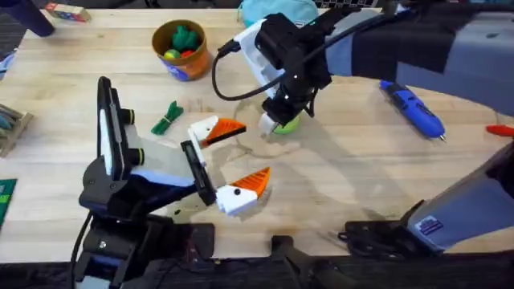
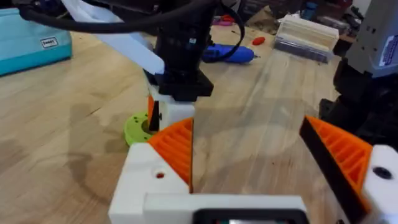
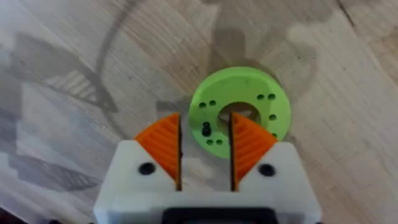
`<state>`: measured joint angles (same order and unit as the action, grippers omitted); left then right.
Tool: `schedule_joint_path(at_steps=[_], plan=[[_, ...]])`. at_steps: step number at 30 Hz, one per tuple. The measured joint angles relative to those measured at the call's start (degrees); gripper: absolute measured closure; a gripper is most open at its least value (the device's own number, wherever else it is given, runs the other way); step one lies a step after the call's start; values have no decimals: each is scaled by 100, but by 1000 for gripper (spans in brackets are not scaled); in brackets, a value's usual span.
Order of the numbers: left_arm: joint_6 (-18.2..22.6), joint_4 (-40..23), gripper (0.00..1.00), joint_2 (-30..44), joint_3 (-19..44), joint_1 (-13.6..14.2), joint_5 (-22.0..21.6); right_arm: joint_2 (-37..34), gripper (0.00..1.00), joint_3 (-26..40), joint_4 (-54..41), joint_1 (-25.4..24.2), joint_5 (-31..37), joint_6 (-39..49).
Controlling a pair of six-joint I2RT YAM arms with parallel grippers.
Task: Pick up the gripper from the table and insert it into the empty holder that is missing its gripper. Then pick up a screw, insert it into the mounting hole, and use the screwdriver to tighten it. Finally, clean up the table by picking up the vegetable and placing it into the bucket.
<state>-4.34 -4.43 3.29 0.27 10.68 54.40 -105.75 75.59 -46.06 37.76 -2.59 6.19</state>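
Progress check: insertion looks done, screw step under way, cleanup untouched, judging from the layout alone.

Holder [image 1: 197, 171], the black bar at the front of the black-and-white device, has two orange-tipped fingers at its ends: the gripper [image 1: 217, 131] at the far end and the alike finger [image 1: 245, 189] at the near end. Whether the gripper is fully seated cannot be told.

Right gripper [image 3: 205, 138] hangs over the green disc [image 3: 239, 111] mid-table. Jaws are parted by a narrow gap straddling the disc's near rim. A small dark screw [image 3: 206, 129] sits on the disc midway between the pads; it does not look pinched yet, though contact is hard to judge.

Left gripper [image 2: 270, 162] looks across the table at the right one; its jaws are spread wide, holding nothing.

Blue screwdriver [image 1: 411, 107] lies well apart to the right, not picked up. Vegetable [image 1: 167, 118] lies on the table, between the bucket [image 1: 181, 50] and the device. The bucket already holds other toys.

Left to do: fetch screw, seat it, tighten, then bin the vegetable.
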Motion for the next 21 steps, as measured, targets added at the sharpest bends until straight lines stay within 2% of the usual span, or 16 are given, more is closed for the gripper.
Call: schedule_joint_path(at_steps=[5,10,15,21], plan=[[0,0,18,0,0,0,2,0,805,0,6,0,2,-16],[0,0,18,0,0,0,2,0,874,9,19,0,2,-21],[0,0,18,0,0,0,2,1,985,25,29,0,23,-32],[0,0,18,0,0,0,2,0,991,39,20,0,23,-40]])
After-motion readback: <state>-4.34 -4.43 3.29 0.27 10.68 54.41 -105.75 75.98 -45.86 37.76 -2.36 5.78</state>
